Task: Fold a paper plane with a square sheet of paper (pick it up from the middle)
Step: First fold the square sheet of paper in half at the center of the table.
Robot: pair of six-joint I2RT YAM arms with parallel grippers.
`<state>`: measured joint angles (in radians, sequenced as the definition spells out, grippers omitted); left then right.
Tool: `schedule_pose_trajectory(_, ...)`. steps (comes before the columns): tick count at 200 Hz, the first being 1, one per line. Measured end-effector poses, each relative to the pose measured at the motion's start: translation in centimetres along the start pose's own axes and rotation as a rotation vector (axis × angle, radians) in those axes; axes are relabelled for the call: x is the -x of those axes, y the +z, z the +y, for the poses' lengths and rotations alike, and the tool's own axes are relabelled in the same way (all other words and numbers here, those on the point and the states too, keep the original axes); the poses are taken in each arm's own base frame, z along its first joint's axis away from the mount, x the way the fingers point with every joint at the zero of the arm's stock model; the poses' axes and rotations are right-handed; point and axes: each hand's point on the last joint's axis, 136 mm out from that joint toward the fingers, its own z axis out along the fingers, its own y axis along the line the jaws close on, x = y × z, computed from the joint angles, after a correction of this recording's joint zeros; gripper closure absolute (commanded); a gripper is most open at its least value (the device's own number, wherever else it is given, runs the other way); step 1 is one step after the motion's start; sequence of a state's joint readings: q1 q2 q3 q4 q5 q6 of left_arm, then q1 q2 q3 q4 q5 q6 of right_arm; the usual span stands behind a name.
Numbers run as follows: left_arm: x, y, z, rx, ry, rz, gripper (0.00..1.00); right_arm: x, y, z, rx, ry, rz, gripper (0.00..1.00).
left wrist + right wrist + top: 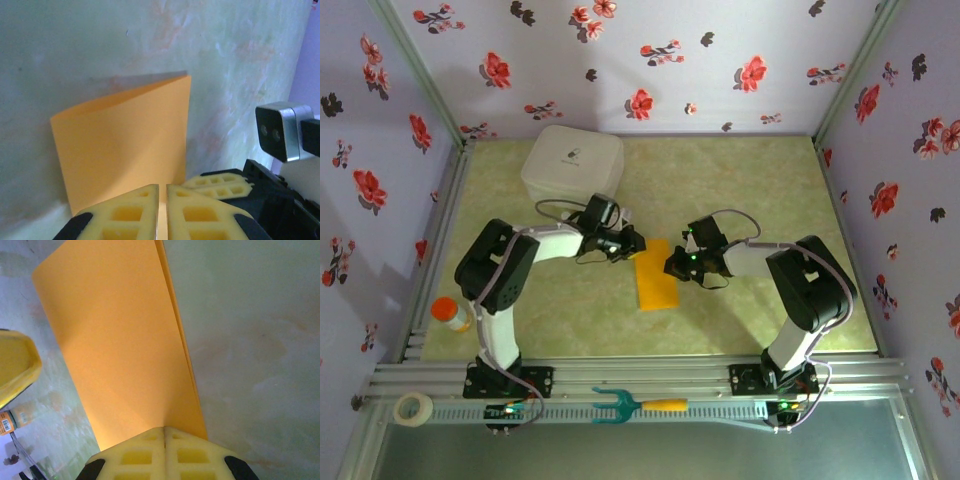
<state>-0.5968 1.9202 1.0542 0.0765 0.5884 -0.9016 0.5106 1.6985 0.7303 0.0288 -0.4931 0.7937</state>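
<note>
Both closed: left pincer (162, 187), right pincer (164, 430), at half-folded paper plane (657, 285).

A: Orange paper sheet (125, 145): thin paper, matt, smooth, one soft fold. Table top (760, 200)?
B: Pale green, mottled, smooth, low sheen. Left gripper (162, 187) fingers: yellow plastic, matt, moulded in open cells, black plastic behind.
A: White box (572, 165): smooth plastic, slight gloss. Front rails (650, 378): grooved bare metal, satin.

A lab-style robot test booth: flowered wall panels (640, 50), aluminium rail frame (650, 375), marbled green tabletop (740, 190).
</note>
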Motion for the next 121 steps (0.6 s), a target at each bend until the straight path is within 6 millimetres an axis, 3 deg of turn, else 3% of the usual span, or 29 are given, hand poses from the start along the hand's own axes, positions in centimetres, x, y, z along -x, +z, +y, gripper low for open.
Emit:
schedule_pose_trajectory(55, 0.6, 1.0, 2.0, 0.041, -0.019, 0.006, 0.87, 0.0, -0.1, 0.0, -0.002, 0.002, -0.003, 0.97)
schedule_pose_trajectory(67, 0.5, 1.2, 2.7, 0.047, -0.029, 0.009, 0.87, 0.0, -0.2, 0.0, -0.005, 0.003, -0.005, 0.90)
schedule_pose_trajectory(85, 0.6, 1.1, 2.7, 0.037, -0.027, 0.006, 0.87, -0.2, -0.8, -0.2, -0.022, 0.016, -0.010, 0.72)
schedule_pose_trajectory(105, 0.6, 1.1, 2.7, 0.033, -0.026, 0.007, 0.87, -0.4, -2.7, -0.2, -0.061, 0.014, -0.042, 0.61)
schedule_pose_trajectory(121, 0.6, 1.1, 2.7, 0.033, -0.026, 0.007, 0.87, -0.5, -4.5, 0.0, -0.083, 0.003, -0.077, 0.59)
